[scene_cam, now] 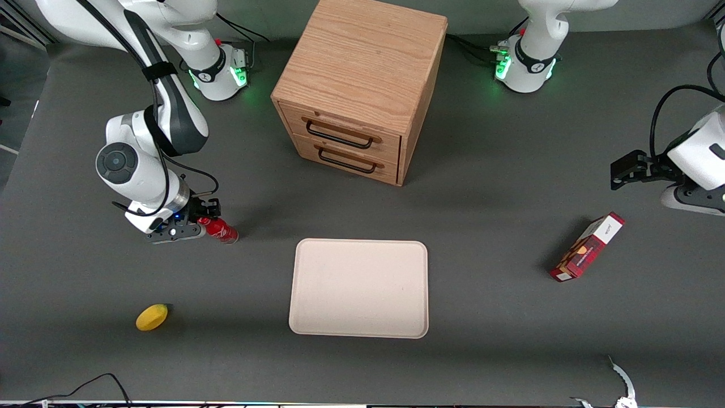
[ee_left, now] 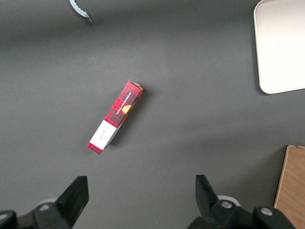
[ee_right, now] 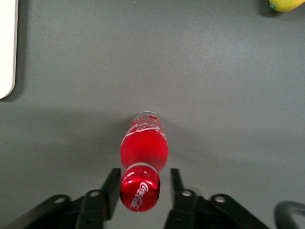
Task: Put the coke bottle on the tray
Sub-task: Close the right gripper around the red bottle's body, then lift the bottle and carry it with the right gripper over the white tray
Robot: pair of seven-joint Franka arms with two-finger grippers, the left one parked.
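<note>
Although the coke bottle (scene_cam: 220,229) sits close to the tray (scene_cam: 359,288), it is not on it yet: it stands on the dark table just off the tray's corner, on the side toward the working arm's end, a touch farther from the front camera than that corner. Seen from the wrist camera, the bottle (ee_right: 143,157) is roughly upright, its long axis running from the clear base on the table up to the red cap, and that cap sits right between the two fingers (ee_right: 110,188). The gripper (scene_cam: 205,220) is spread, with a sliver of gap on either side of the cap, so nothing is held so far as I can see. To my eye the coming move turns on that alignment: the fingers already flank the neck and only need to close, then carry the bottle sideways to the tray.

Counting outward from the tray: one bottle, one tray, one wooden cabinet (scene_cam: 362,85) with two drawers farther from the camera, one yellow lemon (scene_cam: 152,317) nearer the camera toward the working arm's end, and one red-and-white box (scene_cam: 587,247) toward the parked arm's end.
</note>
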